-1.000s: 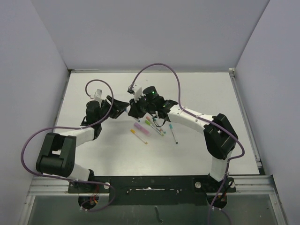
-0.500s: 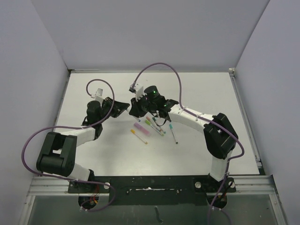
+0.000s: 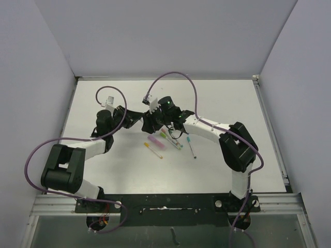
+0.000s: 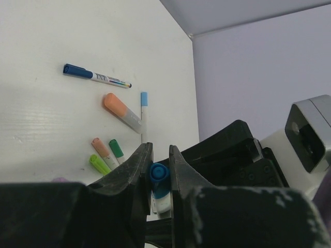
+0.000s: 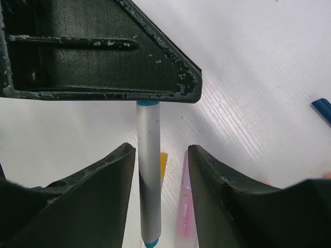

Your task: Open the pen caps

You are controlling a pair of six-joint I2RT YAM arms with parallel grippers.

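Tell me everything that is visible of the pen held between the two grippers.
The thin white-barrelled pen looks like smooth plastic, with a blue cap at one end and blue at the other. The cap is still on, and the left gripper is shut on it. The barrel passes between the open fingers of the right gripper, close against one, with a gap to the other.

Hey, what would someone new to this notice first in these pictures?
The left end effector pinching a blue cap mid-table, with that pen's white barrel running between the parted fingers of the right end effector. Beside them, loose pens lie scattered on the white table.
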